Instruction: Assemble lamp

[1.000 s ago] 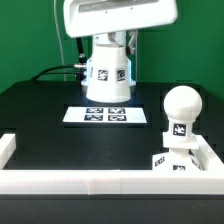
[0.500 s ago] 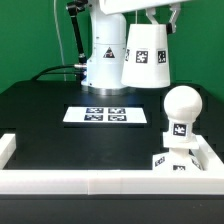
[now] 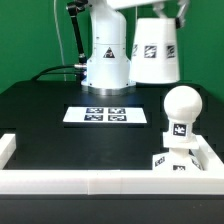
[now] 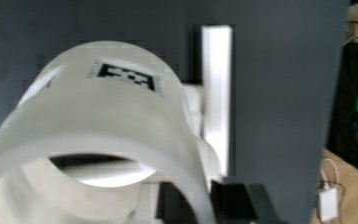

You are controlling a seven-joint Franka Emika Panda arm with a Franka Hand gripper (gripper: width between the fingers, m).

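Exterior view: a white rail point(image 3: 90, 182) crosses the front of the black table point(image 3: 40, 120), and every place below is given from it. Just behind the rail's right end (the exterior view's right) stands the bulb point(image 3: 181, 112), upright on the square base point(image 3: 172, 161), its tag facing the camera. Farther back, near the middle of the table, the marker board point(image 3: 106, 115) lies flat. Nearer than the board and high above the table hangs the shade point(image 3: 156, 50), tilted a little, wide end down, beside the robot's pedestal point(image 3: 105, 55). The gripper point(image 3: 160, 8) sits at the shade's top, mostly cut off; its jaws are closed on the shade, which hangs from it. Wrist view shows the shade point(image 4: 105, 130) close up.
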